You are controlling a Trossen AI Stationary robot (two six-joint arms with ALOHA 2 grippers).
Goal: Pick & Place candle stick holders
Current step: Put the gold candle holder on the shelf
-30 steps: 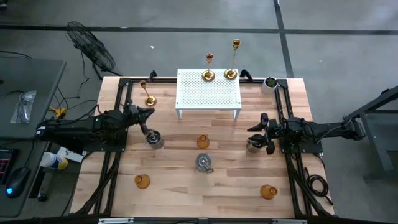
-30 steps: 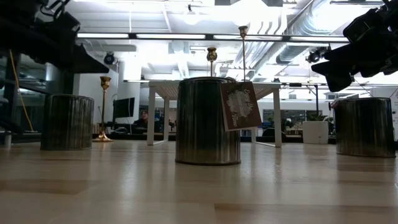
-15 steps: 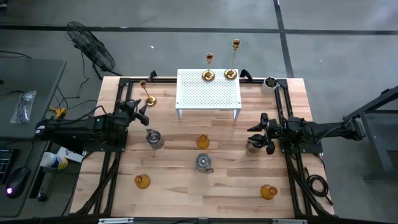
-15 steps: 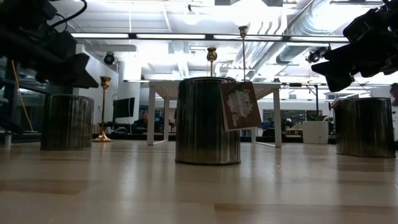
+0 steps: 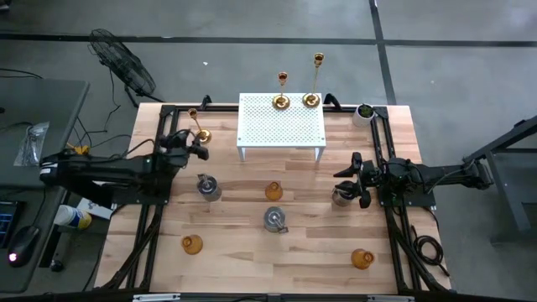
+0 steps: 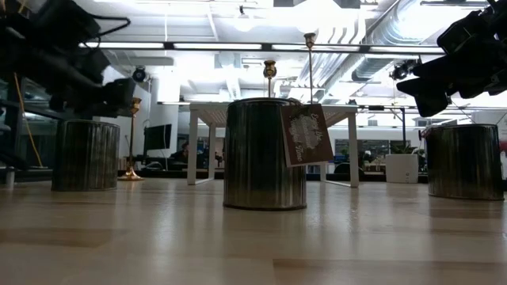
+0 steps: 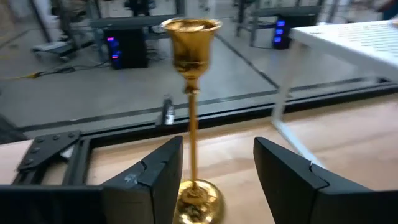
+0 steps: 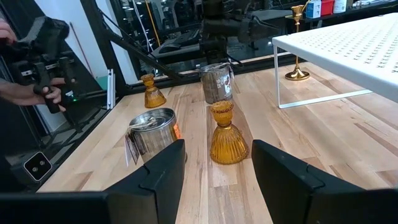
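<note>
A tall slim gold candle stick holder (image 7: 191, 93) stands on its round base (image 5: 202, 134) at the table's far left. My left gripper (image 5: 198, 151) (image 7: 217, 180) is open and points at it almost level; its fingers stand either side of the stem, just short of it. Two more gold holders (image 5: 282, 100) (image 5: 311, 98) stand on the white stand's far edge. Silver jars (image 5: 208, 188) (image 5: 274, 220) (image 5: 341, 195) and amber glass holders (image 5: 273, 191) (image 5: 192, 244) (image 5: 362, 258) stand on the table. My right gripper (image 5: 356, 178) (image 8: 217, 180) waits open beside the right silver jar.
The white perforated stand (image 5: 281, 126) sits at the far middle. A small green plant in a white pot (image 5: 365, 111) stands at the far right. Black rails (image 5: 168, 126) frame both arms. A person's hand holding a controller (image 8: 37, 68) shows beyond the table.
My left gripper has swung away from the left silver jar toward the table's far edge and turned and tipped up until it points nearly level at the gold holder. The silver jar stays where it stood.
</note>
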